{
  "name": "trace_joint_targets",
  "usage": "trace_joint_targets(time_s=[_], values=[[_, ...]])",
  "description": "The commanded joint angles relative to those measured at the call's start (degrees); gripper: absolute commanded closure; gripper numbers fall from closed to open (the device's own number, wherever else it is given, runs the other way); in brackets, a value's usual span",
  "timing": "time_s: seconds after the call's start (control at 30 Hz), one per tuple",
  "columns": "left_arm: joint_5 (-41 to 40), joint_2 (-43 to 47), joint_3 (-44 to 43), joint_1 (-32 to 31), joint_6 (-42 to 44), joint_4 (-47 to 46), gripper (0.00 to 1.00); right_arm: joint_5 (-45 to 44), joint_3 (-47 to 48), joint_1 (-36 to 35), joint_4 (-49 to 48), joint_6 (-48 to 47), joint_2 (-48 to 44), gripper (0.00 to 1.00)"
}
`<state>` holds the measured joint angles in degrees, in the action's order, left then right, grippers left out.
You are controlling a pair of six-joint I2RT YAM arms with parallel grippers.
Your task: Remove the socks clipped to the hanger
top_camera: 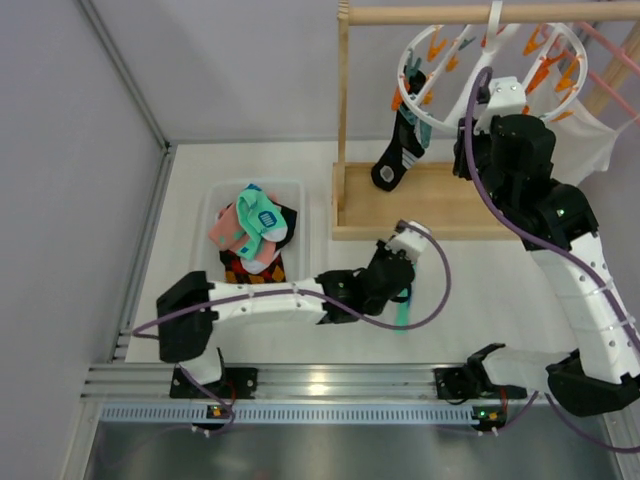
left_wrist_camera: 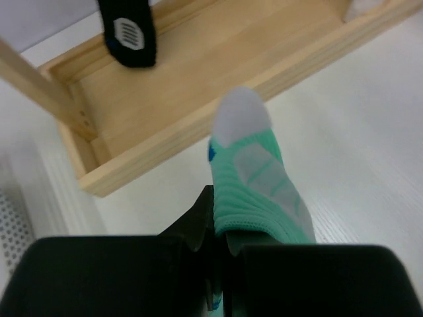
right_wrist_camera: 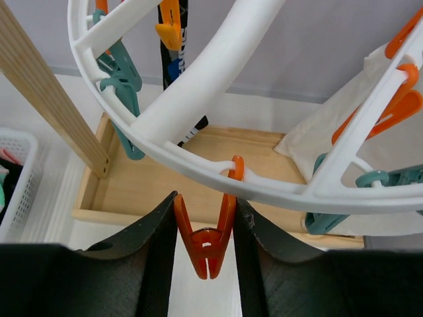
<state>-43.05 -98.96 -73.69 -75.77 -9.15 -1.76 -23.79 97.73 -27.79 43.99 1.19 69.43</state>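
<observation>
Left wrist: left gripper (left_wrist_camera: 215, 228) is clenching mint-teal sock (left_wrist_camera: 258, 185) beside wooden stand (left_wrist_camera: 198, 99);
Right wrist: right gripper (right_wrist_camera: 206, 201) is pinching orange peg (right_wrist_camera: 206, 254) under hanger (right_wrist_camera: 198, 86);
Top external: black sock (top_camera: 405, 140) is hanging clipped at hanger's left rim

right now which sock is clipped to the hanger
The black sock hanging from the hanger; the mint-teal sock is in the left gripper and the other socks lie in the white basket.

Black fingers (left_wrist_camera: 193, 228) pinch a mint sock (left_wrist_camera: 259, 188) near the wooden base (left_wrist_camera: 178, 99).
</observation>
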Motion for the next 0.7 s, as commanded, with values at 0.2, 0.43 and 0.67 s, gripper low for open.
trace_joint_targets(time_s=[0.2, 0.43, 0.67], values=[[-3.01, 25.10, 9.79, 12.02, -14.75, 13.97, 1.00, 5.77, -3.69, 5.55, -4.61, 2.59, -7.73, 0.52], [-0.20, 31.80, 10.59, 23.11, -17.13, 20.65, 1.00, 7.27, -5.09, 7.05, -3.47, 2.94, -9.84, 0.34], [9.64, 31.02, 7.78, 38.83, -18.71, 25.57, 1.00, 9.47, -8.52, 7.22, -1.80, 4.08, -15.45, 0.14]])
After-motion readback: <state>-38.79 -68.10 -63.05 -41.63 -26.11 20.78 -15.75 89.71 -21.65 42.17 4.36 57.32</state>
